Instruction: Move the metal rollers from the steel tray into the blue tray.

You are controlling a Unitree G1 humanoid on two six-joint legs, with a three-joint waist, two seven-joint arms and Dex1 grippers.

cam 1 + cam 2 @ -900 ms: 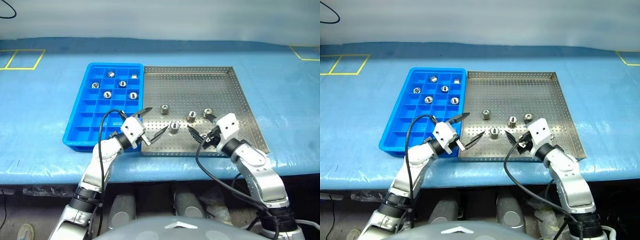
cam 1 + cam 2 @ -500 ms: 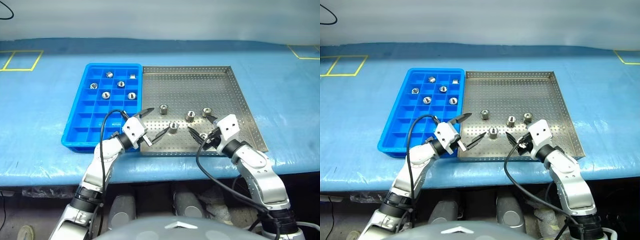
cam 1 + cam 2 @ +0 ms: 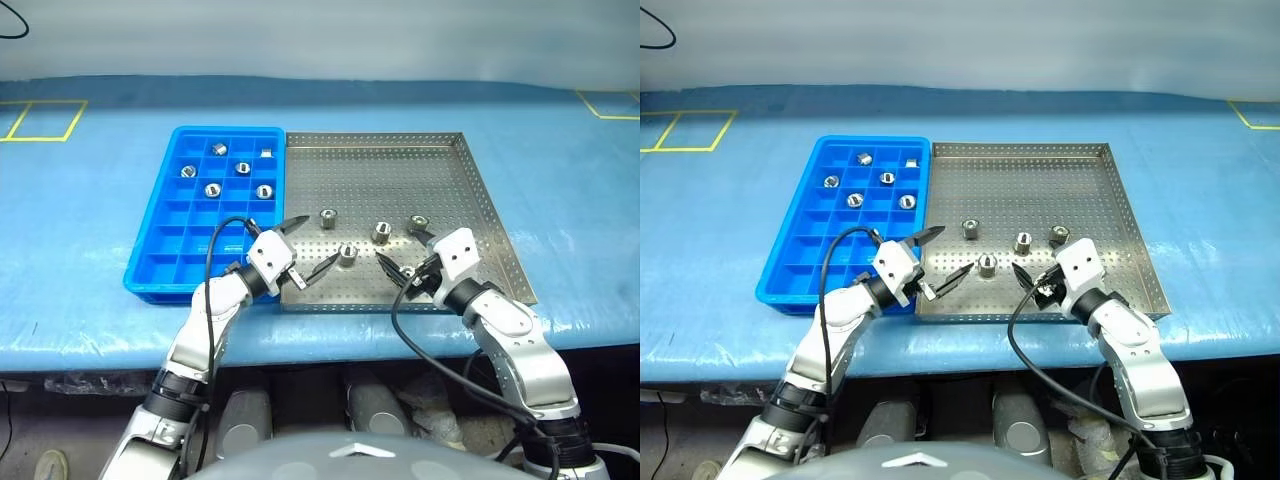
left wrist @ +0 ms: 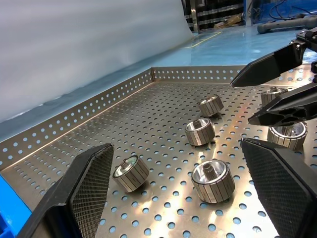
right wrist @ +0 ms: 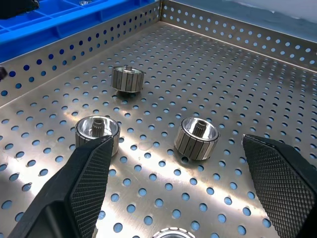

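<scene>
Both grippers' fingers [image 4: 89, 183] gape wide, empty.

The tabletop [image 3: 90, 210] is covered by a pale blue sheet. Yellow tape markings [image 3: 45, 118] are laid near its far corners. A grey backdrop [image 3: 320, 40] is seen behind.

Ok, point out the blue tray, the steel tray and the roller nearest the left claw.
blue tray [image 3: 150, 262]: left eye view, bare compartments near its front.
steel tray [image 3: 395, 170]: left eye view, bare perforated floor toward the back.
nearest roller [image 3: 347, 254]: left eye view, its top face.
</scene>
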